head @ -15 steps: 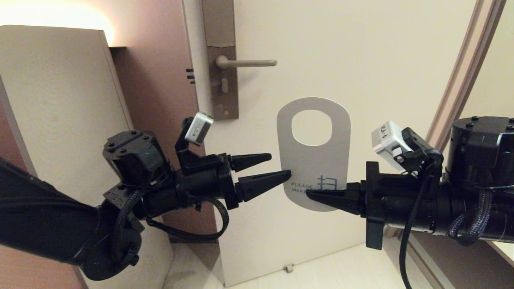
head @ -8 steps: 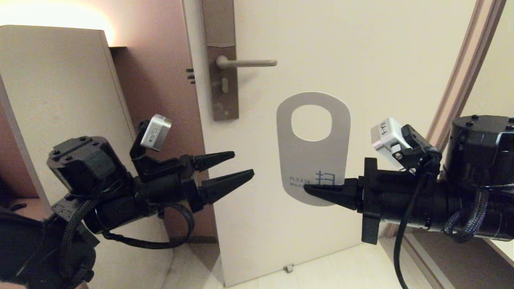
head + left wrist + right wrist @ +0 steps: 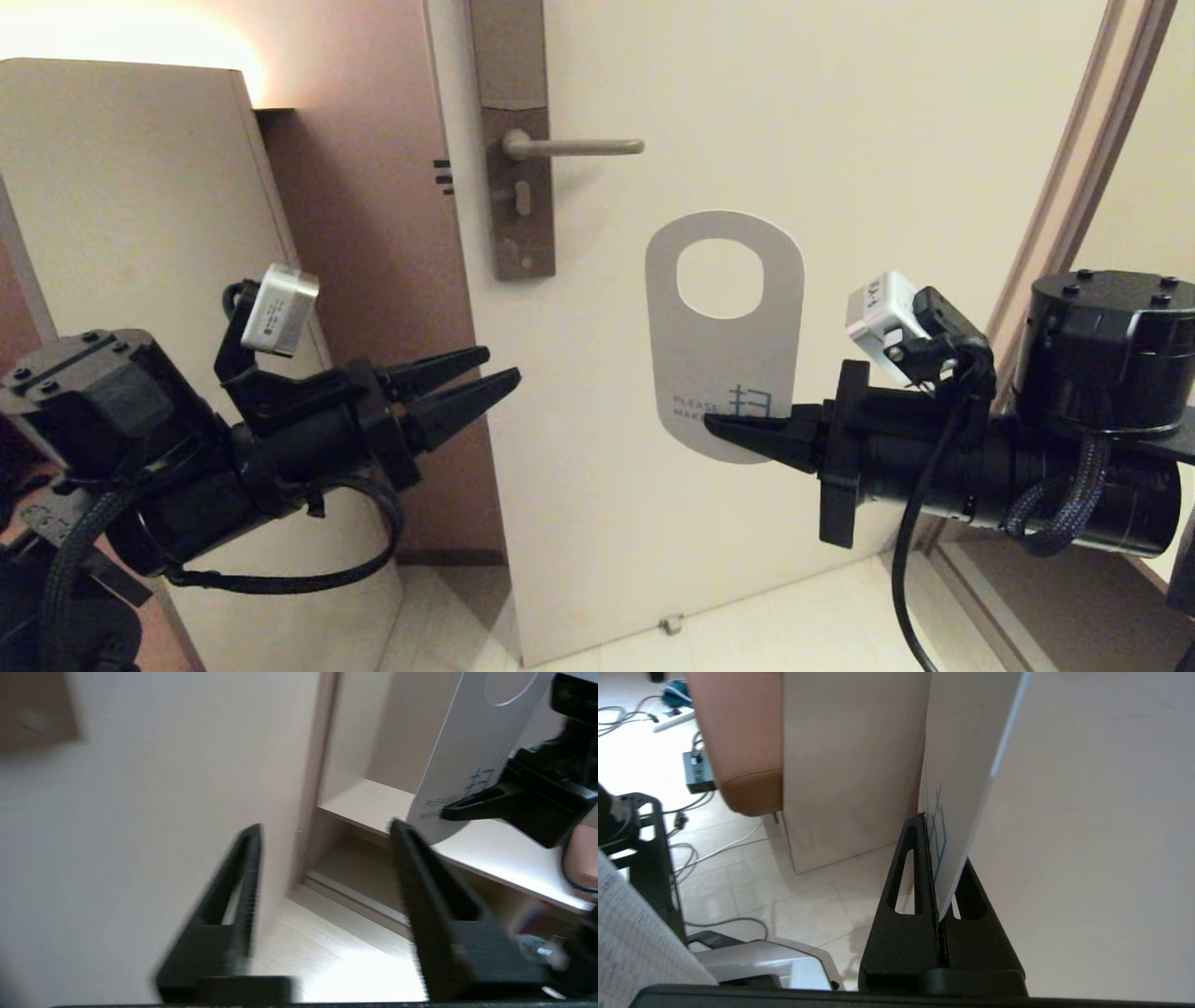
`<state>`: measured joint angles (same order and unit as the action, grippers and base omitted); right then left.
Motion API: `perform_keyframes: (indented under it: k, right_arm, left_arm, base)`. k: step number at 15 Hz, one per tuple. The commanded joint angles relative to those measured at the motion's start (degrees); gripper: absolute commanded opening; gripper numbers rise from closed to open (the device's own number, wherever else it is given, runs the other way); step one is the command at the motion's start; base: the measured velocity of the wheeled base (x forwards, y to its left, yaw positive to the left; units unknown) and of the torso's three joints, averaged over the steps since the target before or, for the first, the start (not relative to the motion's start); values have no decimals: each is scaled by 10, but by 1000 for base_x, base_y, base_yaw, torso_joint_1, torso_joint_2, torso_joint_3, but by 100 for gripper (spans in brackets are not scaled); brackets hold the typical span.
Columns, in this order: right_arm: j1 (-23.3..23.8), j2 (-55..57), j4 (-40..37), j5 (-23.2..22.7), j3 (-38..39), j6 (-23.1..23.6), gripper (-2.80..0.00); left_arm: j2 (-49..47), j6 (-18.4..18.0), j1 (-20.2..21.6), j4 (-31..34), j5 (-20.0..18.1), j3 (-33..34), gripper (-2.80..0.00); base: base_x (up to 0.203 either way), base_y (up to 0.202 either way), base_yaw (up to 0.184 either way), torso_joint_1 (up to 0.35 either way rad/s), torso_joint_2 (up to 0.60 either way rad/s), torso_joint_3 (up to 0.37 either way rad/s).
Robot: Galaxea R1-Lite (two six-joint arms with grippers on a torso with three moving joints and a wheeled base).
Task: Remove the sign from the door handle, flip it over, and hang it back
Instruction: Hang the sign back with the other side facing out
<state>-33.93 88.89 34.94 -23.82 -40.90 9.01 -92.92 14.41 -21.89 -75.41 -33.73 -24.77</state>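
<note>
Hanging the sign back is the step in hand, by the look of things: the door (image 3: 747, 112) stands behind both arms, its lever door handle (image 3: 574, 147) bare, up and toward the robot's left from the right gripper (image 3: 747, 436), and the door-hanger sign (image 3: 724, 355) is off the handle, carried in front of the door panel. Whether the turning-over is finished cannot be told from this moment; the printed side with "PLEASE MAKE" and a blue character faces the head camera. The right arm reaches in level from the robot's right, forearm roughly horizontal, its gripper clamped flat on the sign's lower edge so that the card stands upright above the fingertips, the oval hole at the top and slightly below handle height. In the right wrist view the two fingers (image 3: 906, 877) are pressed together with the card edge sandwiched between them. The left gripper (image 3: 485, 378) is well apart on the sign's far side, toward the cabinet, its jaws parted and holding nothing. Next the right arm would need to lift the card and carry it leftward, lining the hole with the free tip of the lever, then slide it on without bending the thin card.
</note>
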Motion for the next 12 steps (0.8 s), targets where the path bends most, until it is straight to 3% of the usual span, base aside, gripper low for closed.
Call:
perform_keyframes:
  k: [1,4,8,10,12]
  right_arm:
    - [-1,1,2,9,-1,0,-280]
    - [2,1,1,29,-1,-1,-280]
    - [4,3,1,29,-1,-2,-280]
    - [9,3,1,30,-2,-1,-280]
    - [13,3,1,30,-5,-2,-280]
  left_arm:
    - [28,-23,7,-4,15,8,-280]
    - [47,-108,22,-1,86,18,-280]
    - [85,-229,105,52,178,64,-280]
    - [99,-255,146,61,256,91,-280]
    - [129,-259,173,61,308,132,-280]
  base:
    - [0,0,0,0,0,0]
    - [0,0,0,0,0,0]
    - [0,0,0,0,0,0]
    - [0,0,0,0,0,0]
    - [0,0,0,0,0,0]
